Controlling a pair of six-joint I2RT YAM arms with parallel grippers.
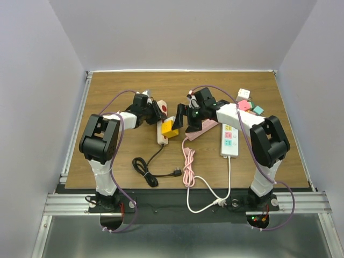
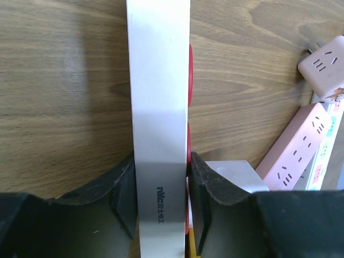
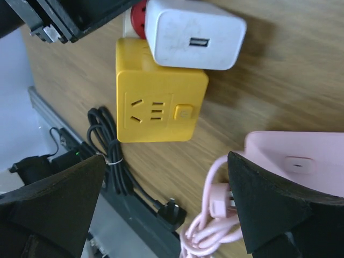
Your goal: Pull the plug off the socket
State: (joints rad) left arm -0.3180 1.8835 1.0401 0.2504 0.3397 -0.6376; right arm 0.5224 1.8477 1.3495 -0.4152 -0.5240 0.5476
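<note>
A white power strip (image 1: 160, 137) with red buttons lies left of centre. A yellow cube adapter (image 1: 169, 128) and a white USB charger (image 3: 193, 32) sit in its sockets. My left gripper (image 1: 157, 112) is shut on the strip's sides; in the left wrist view both pads press the white strip (image 2: 160, 107), and the charger (image 2: 236, 171) shows just to the right. My right gripper (image 1: 180, 119) is open and empty, right beside the yellow adapter. In the right wrist view (image 3: 166, 161) its fingers are spread wide, with the yellow adapter (image 3: 161, 110) ahead of them, untouched.
A pink power strip (image 1: 201, 126) with a coiled pink cord (image 1: 188, 161) lies under my right gripper. A white strip with coloured sockets (image 1: 229, 140) is to the right, with small coloured cubes (image 1: 247, 105) behind it. The black cord (image 1: 145, 169) and its plug (image 3: 172, 212) lie near the front edge.
</note>
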